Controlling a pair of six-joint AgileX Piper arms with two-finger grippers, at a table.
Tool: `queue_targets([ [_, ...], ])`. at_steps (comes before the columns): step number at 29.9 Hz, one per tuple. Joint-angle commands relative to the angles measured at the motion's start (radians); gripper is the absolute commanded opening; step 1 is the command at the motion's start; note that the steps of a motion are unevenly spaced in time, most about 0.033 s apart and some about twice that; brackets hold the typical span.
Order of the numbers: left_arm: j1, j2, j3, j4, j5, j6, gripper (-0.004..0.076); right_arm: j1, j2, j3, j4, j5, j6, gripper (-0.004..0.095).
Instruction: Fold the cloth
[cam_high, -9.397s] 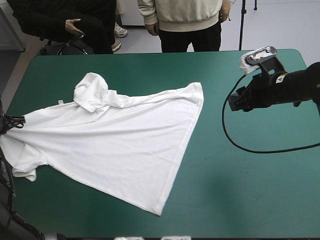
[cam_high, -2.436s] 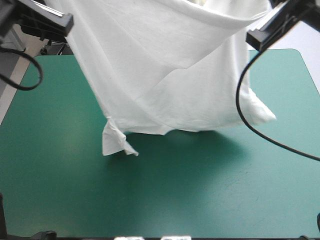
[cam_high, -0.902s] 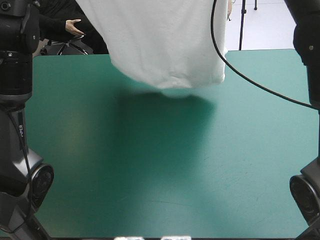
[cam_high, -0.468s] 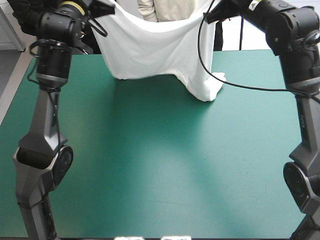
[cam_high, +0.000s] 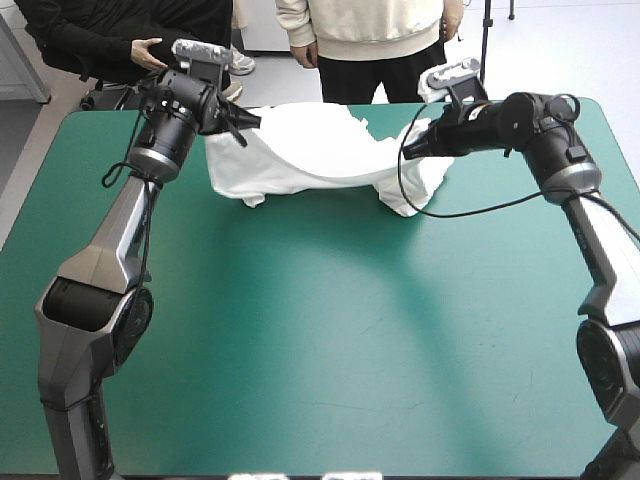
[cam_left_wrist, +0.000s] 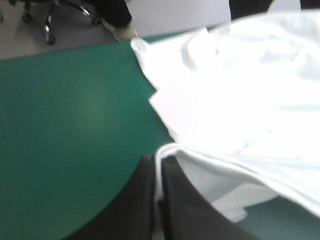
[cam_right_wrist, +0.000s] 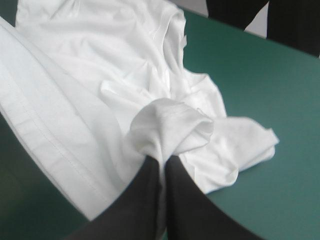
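Note:
The white T-shirt (cam_high: 310, 150) lies partly on the teal-green table near its far edge, stretched between both grippers. My left gripper (cam_high: 252, 122) is shut on the T-shirt at its left end, over the far left of the table. My right gripper (cam_high: 412, 146) is shut on the T-shirt at its right end. In the left wrist view the black fingers (cam_left_wrist: 145, 200) pinch a white hem, with the T-shirt (cam_left_wrist: 235, 100) spread ahead of them. In the right wrist view the fingers (cam_right_wrist: 150, 195) grip a bunched fold, and the T-shirt (cam_right_wrist: 95, 65) lies rumpled ahead.
The table's far edge (cam_high: 300, 106) runs just behind the T-shirt. The teal-green cover (cam_high: 330, 330) stretches bare from the T-shirt to the near edge.
Both grippers have come down from high over the far edge, lowering the hanging T-shirt onto the table. The cloth now rests rumpled where it hung just before.

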Motion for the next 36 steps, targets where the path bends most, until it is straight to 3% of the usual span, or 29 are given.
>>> queue_targets([
  [1,-0.001,-0.134,0.14,-0.046,-0.111,0.018,-0.0009,-0.01,-0.103,0.087,0.017,-0.08,-0.019,-0.0017],
  [9,-0.001,-0.401,0.608,-0.054,-0.252,0.032,-0.0009,-0.01,-0.226,0.349,0.055,-0.119,-0.059,-0.0017],
  [21,-0.001,-0.745,1.159,-0.178,-0.307,0.105,-0.0009,-0.008,-0.443,0.616,0.092,-0.022,-0.035,-0.0016],
  [26,-0.001,-0.862,1.265,-0.202,-0.25,0.146,-0.0009,-0.008,-0.561,0.722,0.089,0.049,0.001,-0.0013],
  [32,-0.001,-0.973,1.306,-0.212,-0.118,0.187,-0.0012,-0.008,-0.716,0.879,-0.042,0.153,0.152,-0.0011],
  [36,-0.001,-1.029,1.333,-0.212,-0.032,0.187,-0.0012,-0.008,-0.82,0.974,-0.021,0.198,0.189,-0.0011],
])
